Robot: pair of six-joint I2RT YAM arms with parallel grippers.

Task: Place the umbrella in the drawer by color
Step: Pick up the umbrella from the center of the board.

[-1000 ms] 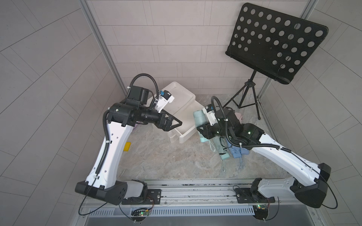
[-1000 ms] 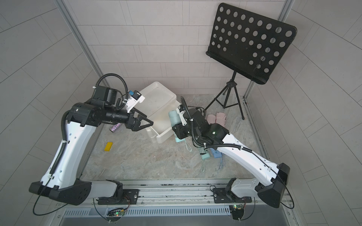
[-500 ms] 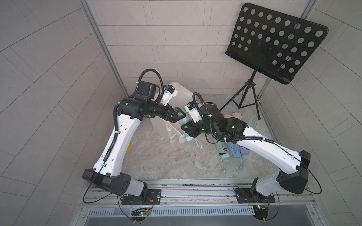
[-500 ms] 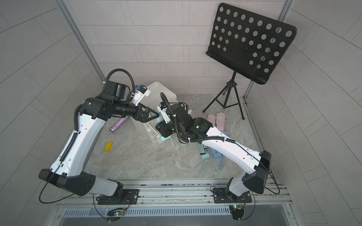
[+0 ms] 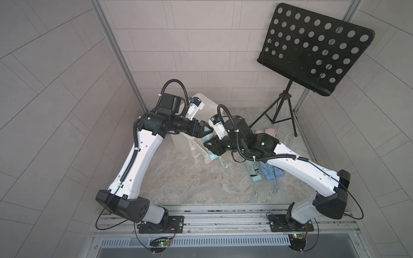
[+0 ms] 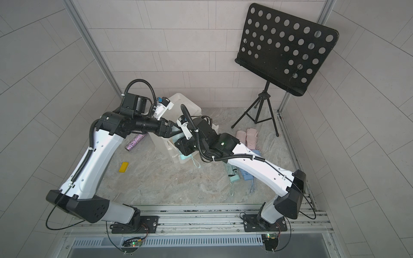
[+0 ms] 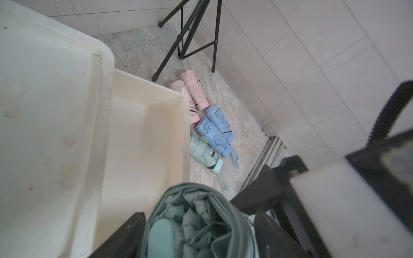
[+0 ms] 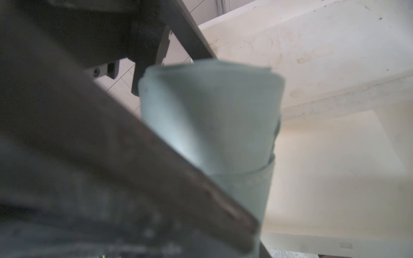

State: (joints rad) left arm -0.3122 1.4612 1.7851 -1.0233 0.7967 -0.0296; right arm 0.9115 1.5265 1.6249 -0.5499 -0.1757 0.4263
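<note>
Stage: handover or two-arm steadying over the open drawer, by the look; drop not yet made.
umbrella point(image 5: 211, 157): green, folded, in the air just above the drawer point(image 7: 183, 134) front, strap hanging down; not inside yet.
right gripper point(image 5: 207, 147): partly closed, clamped round the umbrella's body, carrying it.
left gripper point(image 5: 207, 131): jaws either side of the umbrella's canopy end, close against the fabric in the left wrist view; real grip or mere bracket, cannot tell.
drawer: pulled out of the white cabinet point(image 7: 51, 100); visible floor bare, near part hidden behind the umbrella.
Done: drawer open; one umbrella lifted and brought over it.
Sorted so far: nothing seen inside the drawer; any other drawers not visible.
Left, this item: lower in, let go, pull both arms clear.
Left, floor: second green point(image 7: 204, 154), blue pair point(image 7: 215, 131), pink pair point(image 7: 194, 91), side by side near the stand point(image 5: 312, 49) legs, well apart from both grippers.
Other: purple tube point(image 6: 136, 143) and yellow tag point(image 6: 124, 167) on the floor at the left arm's side of the cabinet; part of the task or not, cannot tell.
Colour plan: no colour marks visible on the cabinet; which drawer for which colour, cannot tell.
Risk: umbrella near the drawer's front edge, could tip out on release unless moved further in.
Progress guess: early, first umbrella of about six, none stowed.
</note>
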